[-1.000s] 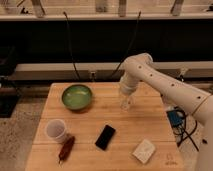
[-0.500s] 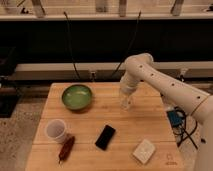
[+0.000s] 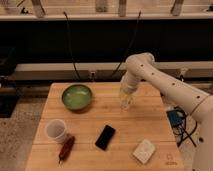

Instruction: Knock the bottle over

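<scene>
Five things on table [image 3: 90,120]: bowl, cup, phone, red thing, white block
Bottle [image 3: 126,101]: clear, hard to make out, upright as far as can be told; toward 1 o'clock from table centre, right of bowl, directly under gripper
Gripper [image 3: 127,93]: at end of white arm [image 3: 165,85], pointing down over bottle; fingers fully together; whether touching or gripping bottle cannot be told
Arm: reaching in from 3 o'clock, elbow high near 1 o'clock above back edge
Bowl [image 3: 77,96]: green, at 11 o'clock, well apart from bottle
Cup [image 3: 56,130]: white, upright, at 8 o'clock
Red thing [image 3: 66,148]: lying at 7 o'clock, just beside cup
Phone [image 3: 105,137]: dark, flat, at 6 o'clock
White block [image 3: 144,151]: at 5 o'clock, near front edge
</scene>
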Available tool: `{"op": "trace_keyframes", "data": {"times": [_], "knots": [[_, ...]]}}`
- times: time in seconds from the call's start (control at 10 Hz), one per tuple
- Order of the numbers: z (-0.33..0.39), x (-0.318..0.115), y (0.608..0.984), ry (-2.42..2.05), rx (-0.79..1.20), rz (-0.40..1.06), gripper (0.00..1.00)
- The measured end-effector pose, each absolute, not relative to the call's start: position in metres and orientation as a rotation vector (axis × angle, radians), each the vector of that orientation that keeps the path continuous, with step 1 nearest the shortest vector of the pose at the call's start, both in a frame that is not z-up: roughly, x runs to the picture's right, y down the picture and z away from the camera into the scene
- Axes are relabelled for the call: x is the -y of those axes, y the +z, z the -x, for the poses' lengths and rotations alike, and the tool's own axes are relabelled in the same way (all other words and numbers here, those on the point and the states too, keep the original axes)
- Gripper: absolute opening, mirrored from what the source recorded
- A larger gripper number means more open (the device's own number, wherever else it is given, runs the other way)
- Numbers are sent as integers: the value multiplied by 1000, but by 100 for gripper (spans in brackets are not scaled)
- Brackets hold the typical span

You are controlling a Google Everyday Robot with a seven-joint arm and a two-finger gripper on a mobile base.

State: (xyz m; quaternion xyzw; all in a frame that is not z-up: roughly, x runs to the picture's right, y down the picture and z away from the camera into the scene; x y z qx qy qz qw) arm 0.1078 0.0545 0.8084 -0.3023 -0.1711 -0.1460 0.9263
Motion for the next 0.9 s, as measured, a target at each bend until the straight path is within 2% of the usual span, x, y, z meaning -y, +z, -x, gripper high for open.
{"op": "trace_keyframes", "data": {"times": [0.9], "knots": [[-121, -46, 813, -298, 367, 624, 0]]}}
